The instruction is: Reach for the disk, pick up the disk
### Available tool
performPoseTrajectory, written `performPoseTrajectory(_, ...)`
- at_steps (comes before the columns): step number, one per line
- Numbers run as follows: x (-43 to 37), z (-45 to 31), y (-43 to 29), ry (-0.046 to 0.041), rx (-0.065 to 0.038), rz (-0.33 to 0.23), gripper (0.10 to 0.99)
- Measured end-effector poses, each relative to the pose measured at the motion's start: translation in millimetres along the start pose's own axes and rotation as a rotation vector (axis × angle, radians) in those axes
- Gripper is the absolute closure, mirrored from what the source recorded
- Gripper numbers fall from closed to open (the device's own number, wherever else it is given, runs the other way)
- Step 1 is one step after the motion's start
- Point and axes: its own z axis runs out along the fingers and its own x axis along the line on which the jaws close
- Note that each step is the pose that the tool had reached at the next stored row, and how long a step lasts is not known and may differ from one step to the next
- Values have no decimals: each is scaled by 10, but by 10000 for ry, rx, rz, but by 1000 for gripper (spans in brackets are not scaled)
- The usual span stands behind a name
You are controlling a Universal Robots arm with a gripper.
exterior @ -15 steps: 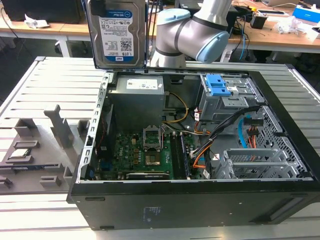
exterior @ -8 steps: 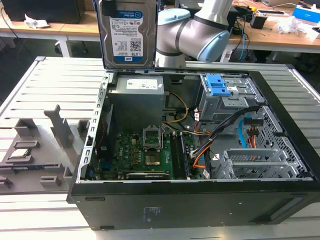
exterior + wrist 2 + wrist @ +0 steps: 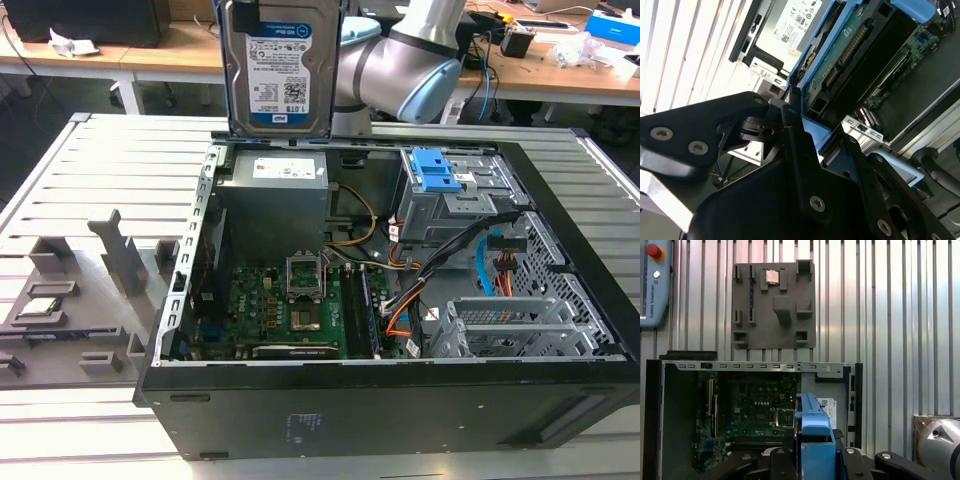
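Slatted metal table (image 3: pixel 110 150) bearing an open computer case (image 3: pixel 400 415), with the robot arm (image 3: pixel 400 65) beyond the case's far wall. The disk (image 3: pixel 278 70) hangs upright over the far rim, above the power supply (image 3: pixel 275 195). Its long axis is vertical, and it is well apart from the blue-tabbed drive cage (image 3: pixel 450 195) toward the exterior view's right. In the second wrist view the gripper (image 3: pixel 820 127) is clamped on the disk, black fingers (image 3: pixel 796 150) pressed against opposite sides. The disk thus lies directly between them, extending away toward the case. The disk's label (image 3: pixel 285 95) is white with a blue band and barcode; its print is not transcribed.
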Motion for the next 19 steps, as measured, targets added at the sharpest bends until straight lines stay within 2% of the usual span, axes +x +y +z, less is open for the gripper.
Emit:
performPoseTrajectory(5,1,-7,-153,0,0,0,718)
performPoseTrajectory(8,1,-12,-272,0,0,0,718)
performPoseTrajectory(13,2,-18,-408,1,-1,-1,718)
performPoseTrajectory(19,3,-27,-608,1,0,-1,718)
